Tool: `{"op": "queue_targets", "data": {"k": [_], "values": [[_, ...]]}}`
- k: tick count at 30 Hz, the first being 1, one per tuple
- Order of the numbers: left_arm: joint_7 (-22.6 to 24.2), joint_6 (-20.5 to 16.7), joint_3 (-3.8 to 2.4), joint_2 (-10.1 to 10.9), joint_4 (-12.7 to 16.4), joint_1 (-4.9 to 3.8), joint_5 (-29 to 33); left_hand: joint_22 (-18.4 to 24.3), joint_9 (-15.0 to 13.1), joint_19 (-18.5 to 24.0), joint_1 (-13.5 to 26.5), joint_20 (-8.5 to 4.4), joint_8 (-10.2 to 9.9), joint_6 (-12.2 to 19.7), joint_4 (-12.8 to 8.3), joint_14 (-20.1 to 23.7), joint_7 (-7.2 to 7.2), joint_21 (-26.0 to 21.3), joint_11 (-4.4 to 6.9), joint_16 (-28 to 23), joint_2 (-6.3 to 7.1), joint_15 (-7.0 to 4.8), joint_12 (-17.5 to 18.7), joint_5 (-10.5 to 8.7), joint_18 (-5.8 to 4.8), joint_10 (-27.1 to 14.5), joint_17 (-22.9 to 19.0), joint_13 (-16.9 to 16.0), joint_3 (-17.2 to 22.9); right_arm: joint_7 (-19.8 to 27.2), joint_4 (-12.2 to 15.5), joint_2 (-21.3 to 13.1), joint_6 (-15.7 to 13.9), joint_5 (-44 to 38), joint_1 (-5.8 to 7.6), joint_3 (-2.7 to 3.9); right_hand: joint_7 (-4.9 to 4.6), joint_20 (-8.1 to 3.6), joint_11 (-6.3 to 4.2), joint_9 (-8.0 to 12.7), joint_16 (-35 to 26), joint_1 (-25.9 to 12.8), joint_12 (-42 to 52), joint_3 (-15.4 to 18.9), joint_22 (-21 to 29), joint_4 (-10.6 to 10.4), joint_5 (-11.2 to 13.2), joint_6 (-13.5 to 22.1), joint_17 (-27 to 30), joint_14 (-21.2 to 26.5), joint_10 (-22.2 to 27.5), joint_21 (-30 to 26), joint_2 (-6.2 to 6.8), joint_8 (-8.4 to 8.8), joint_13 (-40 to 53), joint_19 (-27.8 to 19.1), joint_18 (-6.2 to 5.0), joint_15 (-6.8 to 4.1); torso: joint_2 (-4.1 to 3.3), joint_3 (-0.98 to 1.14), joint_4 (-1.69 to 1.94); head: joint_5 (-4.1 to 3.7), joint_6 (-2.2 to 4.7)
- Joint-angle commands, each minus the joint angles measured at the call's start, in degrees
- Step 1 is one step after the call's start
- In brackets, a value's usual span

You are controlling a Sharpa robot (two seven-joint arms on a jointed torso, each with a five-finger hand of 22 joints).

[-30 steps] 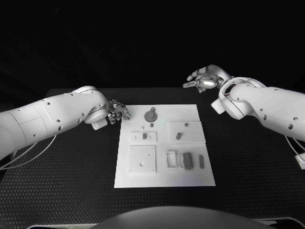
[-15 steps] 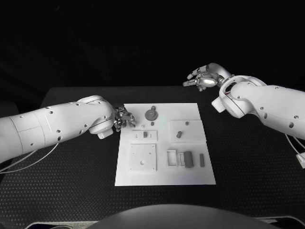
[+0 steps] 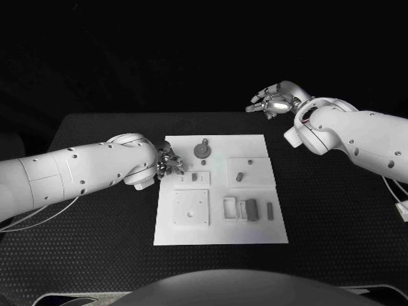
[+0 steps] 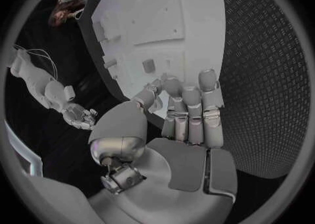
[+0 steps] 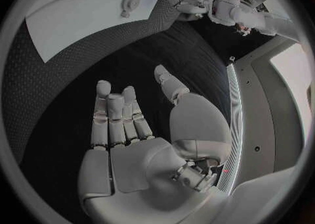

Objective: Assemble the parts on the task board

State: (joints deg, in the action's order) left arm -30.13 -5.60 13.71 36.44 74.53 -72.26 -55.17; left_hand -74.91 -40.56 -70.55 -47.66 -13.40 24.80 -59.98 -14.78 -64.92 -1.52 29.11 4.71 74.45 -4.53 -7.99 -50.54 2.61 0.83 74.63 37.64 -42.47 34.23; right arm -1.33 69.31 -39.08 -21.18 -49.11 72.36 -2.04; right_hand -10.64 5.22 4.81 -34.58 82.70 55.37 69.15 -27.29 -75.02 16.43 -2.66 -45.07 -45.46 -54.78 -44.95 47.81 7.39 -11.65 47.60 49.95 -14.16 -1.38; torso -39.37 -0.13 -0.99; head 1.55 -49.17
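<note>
Over task board point(image 3: 259, 191), left hand point(image 3: 170, 162), no writing

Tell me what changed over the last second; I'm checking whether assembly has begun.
The left hand moved in from the table's left side to the task board's left edge, its fingers now over the board near the upper small parts. It probably holds a small part. The right hand stayed raised near the table's far edge, empty. The other parts lie where they were.

black table point(image 3: 94, 210) | dark room | pale wall panel point(image 5: 289, 92)
</note>
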Motion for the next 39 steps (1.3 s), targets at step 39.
{"op": "queue_targets", "data": {"k": [39], "values": [[-1.11, 2.85, -0.05, -0.66, 0.45, 1.18, -4.30, -1.02, -4.20, -0.59, -0.88, -0.13, 4.08, -1.39, -0.40, -0.52, 0.20, 0.41, 0.15, 0.49, -0.92, -0.15, -0.43, 0.16, 1.11, 0.50, -0.02, -0.08, 0.22, 0.40, 0.02, -0.09, 0.67, 0.03, -0.01, 0.03, -0.36, 0.51, -0.08, 0.11, 0.25, -0.01, 0.44, 0.27, -0.77, -0.07, -0.20, 0.05, 0.18, 0.58, 0.55, -0.35, -0.64, -0.40, -0.22, 0.00, -0.84, 0.02, -0.01, -0.02, 0.01, -0.25, -0.73]]}}
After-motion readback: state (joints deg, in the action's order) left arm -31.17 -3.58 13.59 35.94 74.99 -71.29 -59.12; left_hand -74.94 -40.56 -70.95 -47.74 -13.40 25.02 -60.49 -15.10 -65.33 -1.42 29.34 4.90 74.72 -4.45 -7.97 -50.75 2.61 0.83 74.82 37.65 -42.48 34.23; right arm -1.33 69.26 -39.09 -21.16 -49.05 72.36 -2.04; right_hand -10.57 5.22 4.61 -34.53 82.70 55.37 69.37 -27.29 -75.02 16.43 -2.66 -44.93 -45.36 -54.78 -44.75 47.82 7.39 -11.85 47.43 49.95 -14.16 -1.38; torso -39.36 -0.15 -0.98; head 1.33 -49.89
